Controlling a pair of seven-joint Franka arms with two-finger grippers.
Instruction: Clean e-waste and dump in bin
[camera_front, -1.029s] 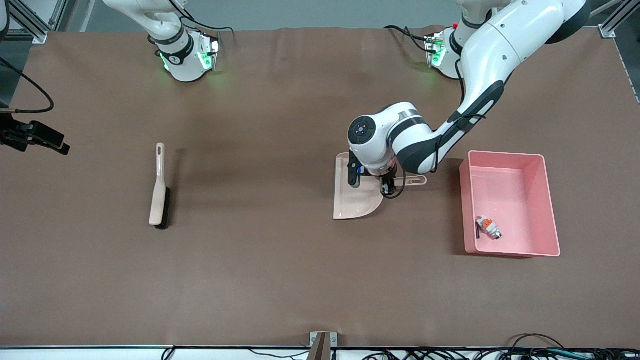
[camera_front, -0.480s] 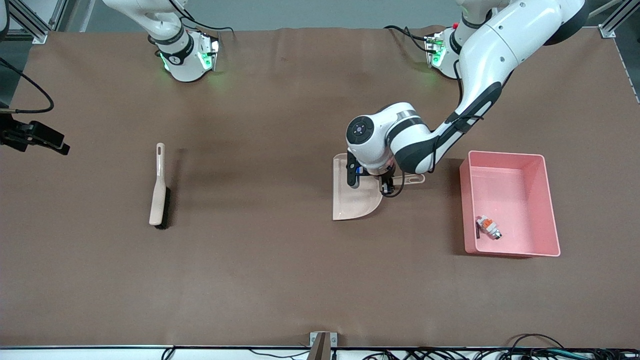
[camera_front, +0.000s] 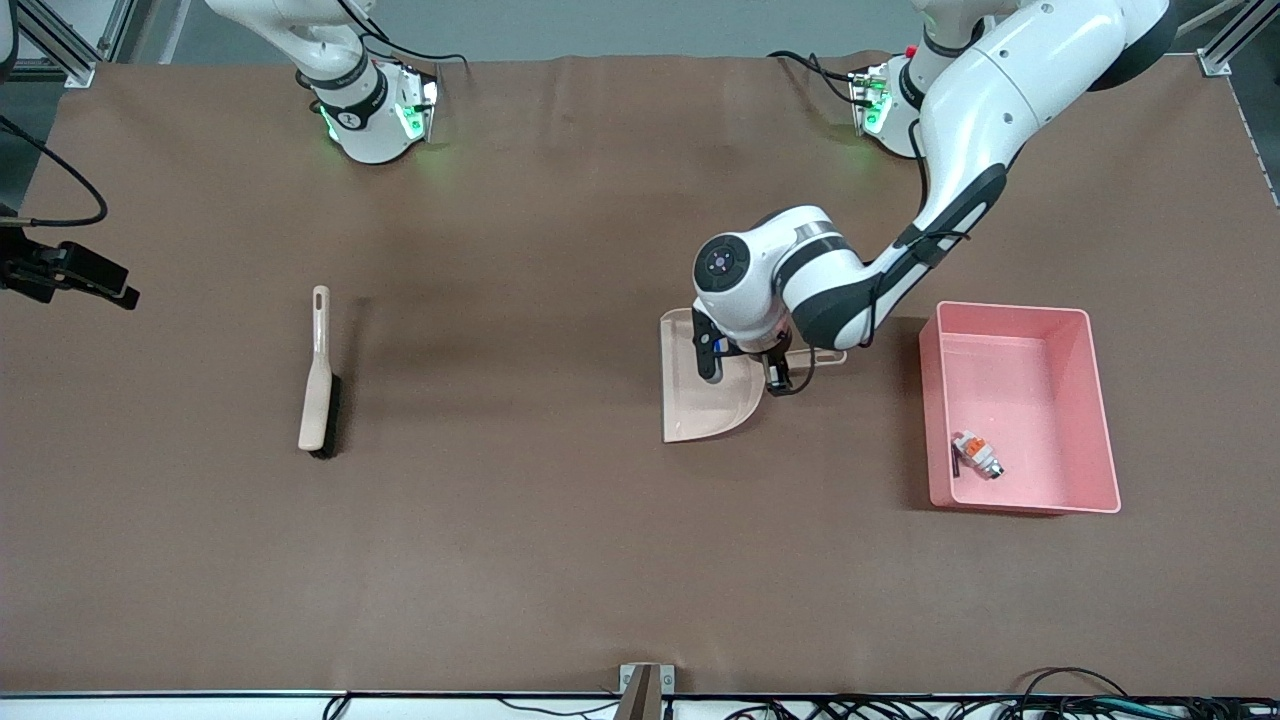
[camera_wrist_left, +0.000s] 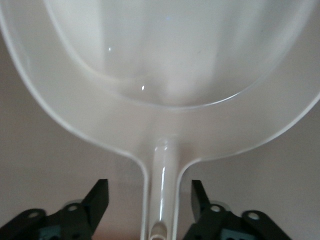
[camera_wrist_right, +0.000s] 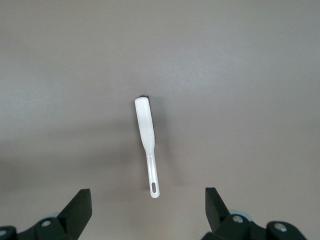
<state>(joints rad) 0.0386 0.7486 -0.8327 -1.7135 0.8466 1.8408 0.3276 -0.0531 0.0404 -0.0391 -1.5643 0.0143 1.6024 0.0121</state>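
Brown table mat (camera_front: 560, 560), mostly bare. Beige black-bristled brush (camera_front: 320, 380) lying toward right arm's end, untouched. Right gripper (camera_wrist_right: 147, 220) high over brush, jaws wide, empty, waiting. Beige plastic dustpan (camera_front: 700, 395) flat mid-table, empty; left gripper (camera_wrist_left: 150, 210) low over its handle, jaws apart, not clamping. Pink rectangular plastic bin (camera_front: 1095, 400) toward left arm's end, with white-grey and dark e-waste bits (camera_front: 975, 455) inside. Dumping looks done; retreat only.

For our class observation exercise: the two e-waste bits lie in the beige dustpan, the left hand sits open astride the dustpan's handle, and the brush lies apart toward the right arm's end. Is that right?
Not quite. The front view shows the e-waste in the pink bin, not in the dustpan, whose scoop is bare. The rest stands: the left hand is open astride the handle, and the brush lies apart.
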